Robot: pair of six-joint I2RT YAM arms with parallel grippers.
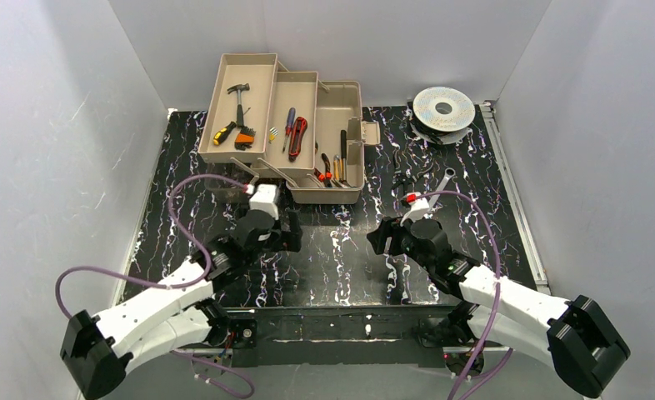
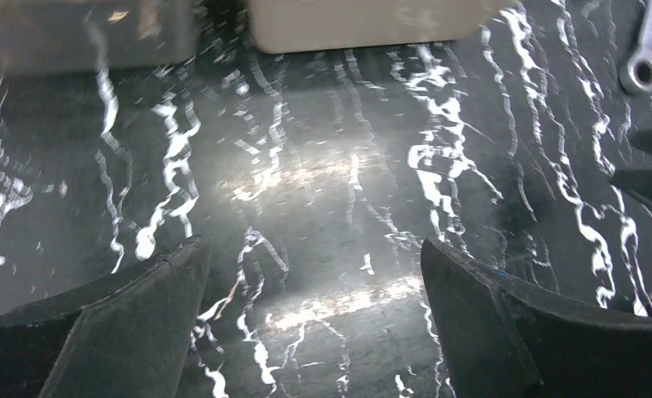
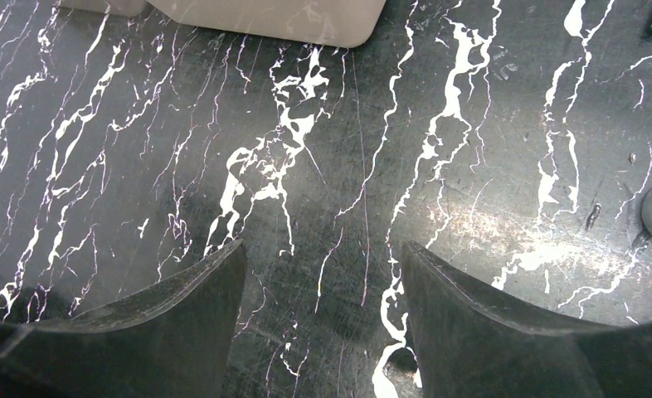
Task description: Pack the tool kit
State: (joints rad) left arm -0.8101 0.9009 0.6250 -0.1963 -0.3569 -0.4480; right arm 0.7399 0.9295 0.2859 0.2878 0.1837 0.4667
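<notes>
Both pincers hang wide apart with nothing in them: the left gripper (image 2: 314, 319) just in front of the toolbox (image 1: 291, 125), the right gripper (image 3: 323, 323) in front of its right corner. The toolbox stands open at the back of the table (image 1: 341, 258), its 2 trays fanned out to the left, with a hammer (image 1: 239, 93) and other tools already inside.

A wrench (image 1: 443, 181) lies flat just right of the toolbox. Flat metal on a hard, glossy top is likely to skid away from closing fingers, or be nudged off toward the spool (image 1: 443, 110) behind it. The 2 arms sit near each other in front of the toolbox, so a reach across could make them clash. Folding the trays with a handle sticking up could jam them, and a push low on the toolbox might slide it.

The top is black with white veining and throws glare in both wrist views. Plain pale walls (image 1: 57, 125) close in 3 sides.
</notes>
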